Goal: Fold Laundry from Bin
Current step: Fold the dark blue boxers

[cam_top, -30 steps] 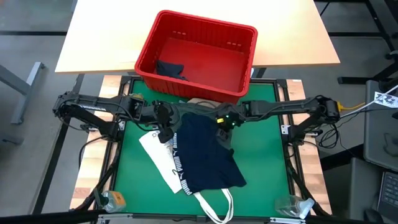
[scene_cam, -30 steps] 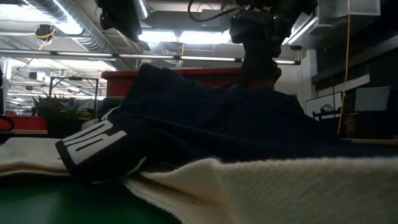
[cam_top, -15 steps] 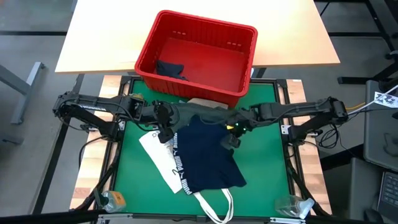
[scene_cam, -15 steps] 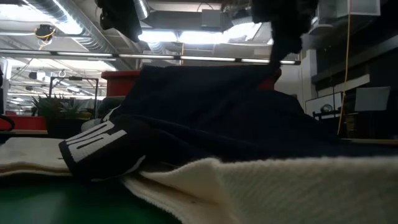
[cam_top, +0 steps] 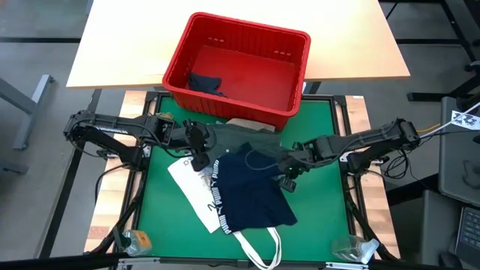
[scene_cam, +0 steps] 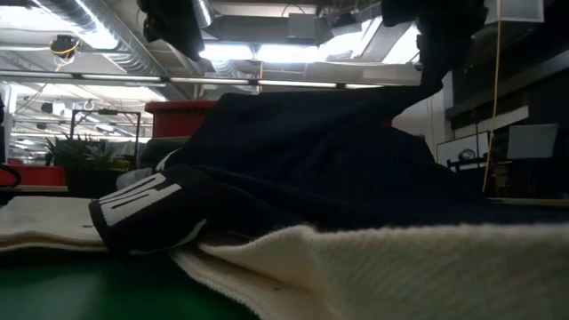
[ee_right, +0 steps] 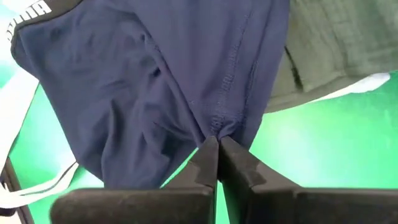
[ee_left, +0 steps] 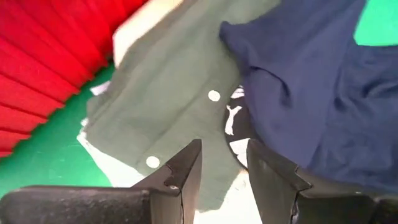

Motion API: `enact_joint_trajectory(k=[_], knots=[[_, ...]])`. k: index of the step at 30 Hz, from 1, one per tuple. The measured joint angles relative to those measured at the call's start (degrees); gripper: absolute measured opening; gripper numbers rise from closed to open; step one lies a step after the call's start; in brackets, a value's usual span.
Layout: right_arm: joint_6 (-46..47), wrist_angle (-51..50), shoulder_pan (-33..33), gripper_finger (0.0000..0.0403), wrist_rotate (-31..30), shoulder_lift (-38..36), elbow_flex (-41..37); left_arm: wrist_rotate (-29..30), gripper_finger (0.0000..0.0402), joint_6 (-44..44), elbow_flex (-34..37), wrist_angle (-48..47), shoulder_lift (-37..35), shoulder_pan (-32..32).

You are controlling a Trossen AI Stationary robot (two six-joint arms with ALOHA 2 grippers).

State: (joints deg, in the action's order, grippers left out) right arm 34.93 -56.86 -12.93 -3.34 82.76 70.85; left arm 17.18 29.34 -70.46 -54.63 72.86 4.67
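Observation:
Dark navy shorts (cam_top: 251,191) with white lettering lie on the green mat, on top of a white tote bag (cam_top: 196,196) and partly over a dark olive buttoned shirt (cam_top: 240,136). My right gripper (cam_top: 286,171) is shut on the shorts' right part (ee_right: 155,81). My left gripper (cam_top: 199,159) hovers open at the shorts' lettered corner, with its fingers (ee_left: 194,163) above the shirt (ee_left: 168,81) and the waistband. The red bin (cam_top: 236,64) stands at the mat's far edge with one dark garment (cam_top: 204,82) in it. My right gripper pinches a bunched bit of the shorts' cloth by a seam (ee_right: 217,129) between its two shut fingers. The fingers come from above, slanting down. That part is raised off the mat and the cloth slopes up to it (scene_cam: 409,93). The lettered waistband (scene_cam: 142,206) stays down.
A light wooden table (cam_top: 120,45) carries the far part of the bin. Clear plastic items sit at the mat's near corners (cam_top: 135,241) (cam_top: 352,247). A strip of pale cloth (cam_top: 241,122) shows by the bin's near wall. Bare green mat (cam_top: 322,210) lies to the right.
My right gripper, still shut on the shorts, has gone toward the table's right and near edges and risen a little. It has drawn the shorts' far right part off the olive shirt, so more of the shirt shows. The lettered waistband end has stayed in place.

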Motion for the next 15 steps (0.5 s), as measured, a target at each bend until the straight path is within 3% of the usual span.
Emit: enact_joint_trajectory(k=[9,15], knots=[[4.4,-0.4,0.1,0.0057,10.4,0.0,0.0,1.8,0.0121,0.0,0.0,0.0,0.0,0.0],[5.3,-0.3,0.2,0.0126,10.5,0.0,0.0,1.8,0.0121,0.0,0.0,0.0,0.0,0.0]])
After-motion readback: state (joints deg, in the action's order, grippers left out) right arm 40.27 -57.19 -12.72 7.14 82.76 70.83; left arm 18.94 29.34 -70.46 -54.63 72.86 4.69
